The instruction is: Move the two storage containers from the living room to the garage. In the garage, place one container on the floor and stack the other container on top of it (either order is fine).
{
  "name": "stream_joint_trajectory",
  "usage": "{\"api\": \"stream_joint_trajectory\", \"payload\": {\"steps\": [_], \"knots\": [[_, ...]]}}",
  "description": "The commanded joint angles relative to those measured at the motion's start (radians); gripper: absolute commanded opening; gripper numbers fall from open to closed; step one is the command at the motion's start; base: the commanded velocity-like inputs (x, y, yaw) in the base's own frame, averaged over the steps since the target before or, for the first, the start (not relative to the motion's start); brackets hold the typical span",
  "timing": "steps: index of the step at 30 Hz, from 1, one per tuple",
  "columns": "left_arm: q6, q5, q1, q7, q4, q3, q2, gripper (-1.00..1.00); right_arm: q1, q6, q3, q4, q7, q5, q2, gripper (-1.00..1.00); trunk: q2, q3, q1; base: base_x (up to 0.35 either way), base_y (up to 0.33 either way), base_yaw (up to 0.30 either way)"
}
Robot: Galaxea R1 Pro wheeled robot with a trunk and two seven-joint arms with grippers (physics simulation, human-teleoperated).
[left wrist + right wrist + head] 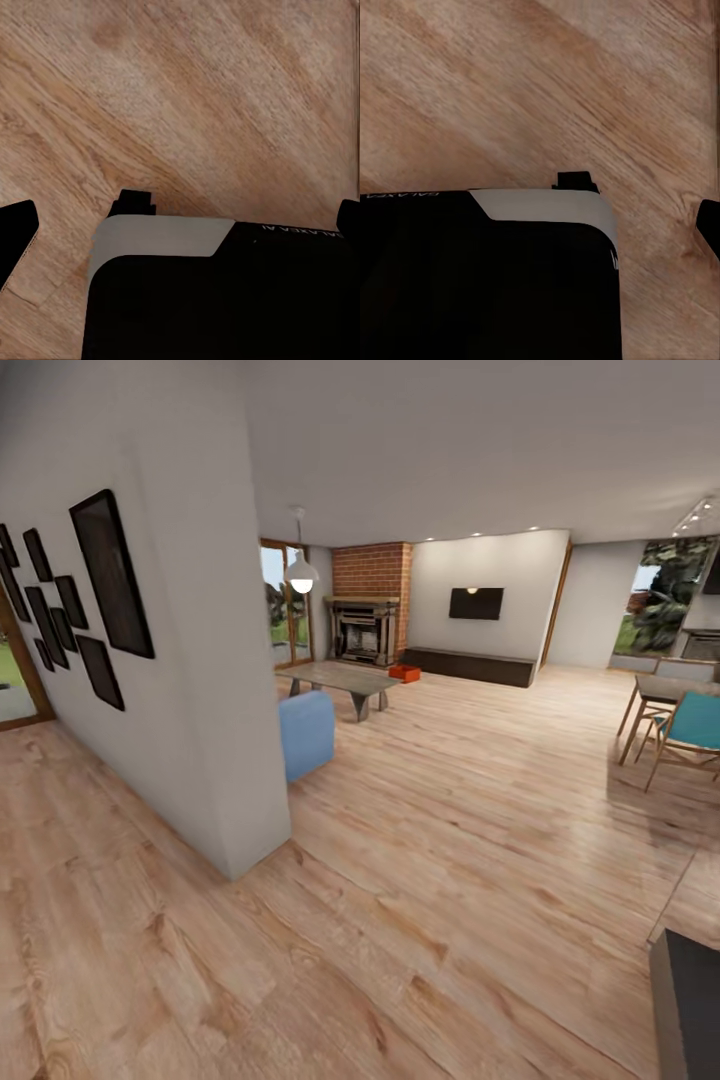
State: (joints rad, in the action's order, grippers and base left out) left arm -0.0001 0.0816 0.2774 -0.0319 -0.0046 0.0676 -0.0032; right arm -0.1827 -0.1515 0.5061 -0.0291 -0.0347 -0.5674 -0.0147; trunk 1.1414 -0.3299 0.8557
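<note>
The robot stands on the light wood plank floor [430,880], looking across an open room toward the living room end. One orange-red storage container [405,673] sits on the planks far ahead, just in front of the long dark low cabinet [470,665] and beside the brick fireplace [370,605]. A second container cannot be told apart at this range; it may be touching the first or hidden by it.

Both wrist views look down on plank floor past the robot's dark base. Dark finger parts show at the picture edges, and both pincers look spread open. Neither carries a container.

Risks: the white partition wall's corner [255,860] stands near on the left, and a turn cut too tight would likely clip it. The blue sofa end [305,732] and the low coffee table [340,682] narrow the left approach. On the right, the dining chairs [685,735] and a dark edge [690,1000] at the lower right bound the route.

Open room: the broad middle of the floor runs unobstructed to the cabinet, and in my judgement offers the safest line.
</note>
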Motion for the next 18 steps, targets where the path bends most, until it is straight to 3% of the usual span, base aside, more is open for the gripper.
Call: {"api": "stream_joint_trajectory", "payload": {"steps": [1, 12, 18], "knots": [[0.000, 0.009, 0.000, -0.003, 0.000, 0.006, 0.000, 1.00, -0.001, -0.005, 0.008, -0.003, -0.004, -0.010, -0.001, 1.00, 0.001, -0.001, 0.001, 0.327, 0.000, -0.283], [-0.001, 0.008, 0.000, -0.003, 0.000, 0.006, 0.000, 1.00, -0.001, -0.005, 0.008, -0.003, -0.004, -0.010, -0.001, 1.00, 0.001, -0.001, 0.001, 0.327, 0.000, -0.259], [-0.001, 0.008, 0.000, -0.003, 0.000, 0.007, 0.000, 1.00, -0.001, -0.005, 0.006, -0.003, -0.004, -0.011, 0.001, 1.00, 0.001, -0.001, 0.001, 0.327, 0.000, -0.051]]}}
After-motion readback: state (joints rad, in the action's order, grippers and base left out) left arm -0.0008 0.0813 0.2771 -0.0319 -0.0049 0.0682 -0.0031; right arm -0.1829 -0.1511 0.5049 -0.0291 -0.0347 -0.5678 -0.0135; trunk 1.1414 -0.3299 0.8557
